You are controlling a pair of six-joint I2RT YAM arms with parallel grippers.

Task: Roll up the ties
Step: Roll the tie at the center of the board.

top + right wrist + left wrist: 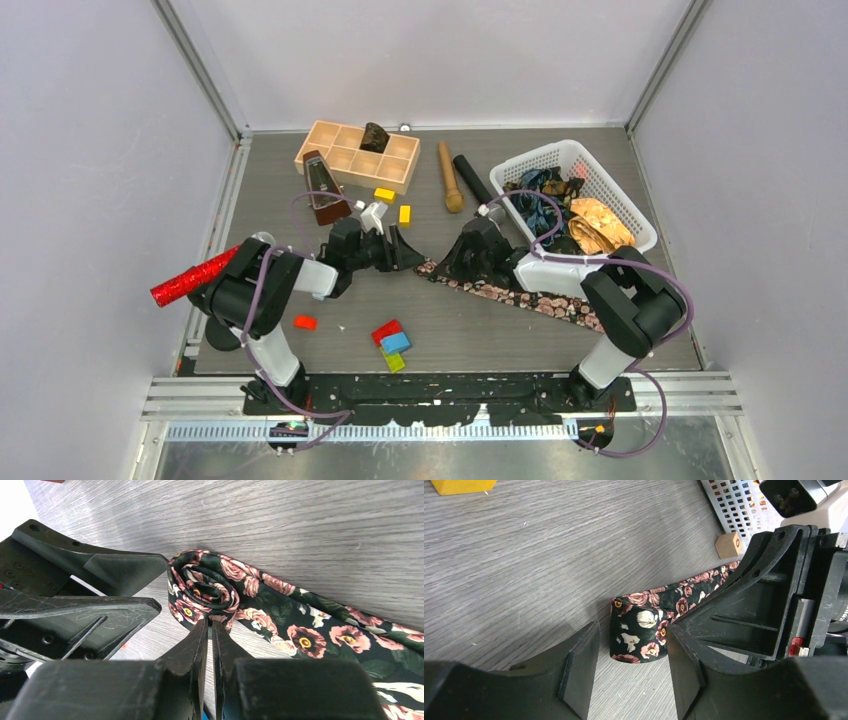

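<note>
A black tie with pink flowers (520, 297) lies flat across the table, its left end wound into a small roll (205, 587). My right gripper (210, 622) is shut on the near edge of that roll (639, 635), which stands on its side. My left gripper (631, 650) faces the roll from the left, open, with the roll just beyond its fingertips and touching neither pad. In the top view both grippers (405, 250) (450, 262) meet at the tie's left tip. More ties, dark blue (535, 195) and golden (600, 225), lie bunched in the white basket (560, 150).
A wooden compartment tray (330, 140), a metronome (322, 185), a wooden pestle (450, 175) and a black cylinder (472, 178) stand at the back. A red glittery tube on a black stand is at the left. Coloured blocks (390, 340) sit near the front.
</note>
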